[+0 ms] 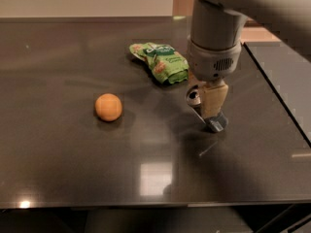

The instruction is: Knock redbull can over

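In the single camera view, the tool (212, 107) hangs at the end of the thick grey arm over the right part of the dark counter (73, 174), low and close to its surface. The redbull can (195, 96) is right at the tool, touching it or all but touching it. Its silver pull-tab top shows just left of the tool's beige part, and a dark blue-grey end that I take for its base shows just below that part, lower and further right. The middle of the can is hidden behind the tool. Top and base do not line up one above the other, so the can looks tilted, but I cannot tell whether it is leaning or already lying on the counter. The tool is slightly open and still opening, so it has no firm hold of the can. By my judgement contact is made and the tipping is under way, but a can clearly down is not yet shown. The green snack bag (160, 62) lies near, further back. The orange ball (108, 107) sits well apart to the left.
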Controlling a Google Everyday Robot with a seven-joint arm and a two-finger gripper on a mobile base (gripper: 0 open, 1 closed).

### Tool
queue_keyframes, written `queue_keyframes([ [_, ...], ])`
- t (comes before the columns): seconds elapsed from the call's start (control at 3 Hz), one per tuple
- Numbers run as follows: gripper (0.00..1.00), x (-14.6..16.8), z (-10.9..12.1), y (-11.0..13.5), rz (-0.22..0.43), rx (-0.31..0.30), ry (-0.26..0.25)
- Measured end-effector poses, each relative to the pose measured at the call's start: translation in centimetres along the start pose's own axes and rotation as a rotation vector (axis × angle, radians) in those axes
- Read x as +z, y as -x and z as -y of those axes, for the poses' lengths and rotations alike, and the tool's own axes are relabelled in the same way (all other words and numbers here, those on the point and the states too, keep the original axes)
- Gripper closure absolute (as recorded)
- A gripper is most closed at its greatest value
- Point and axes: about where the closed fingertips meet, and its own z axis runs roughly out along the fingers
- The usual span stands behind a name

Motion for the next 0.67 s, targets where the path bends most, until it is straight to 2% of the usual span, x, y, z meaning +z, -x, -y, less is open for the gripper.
queue_keyframes([
  [0.67,0.36,0.92,1.24,0.29,-0.03,-0.007,0.01],
])
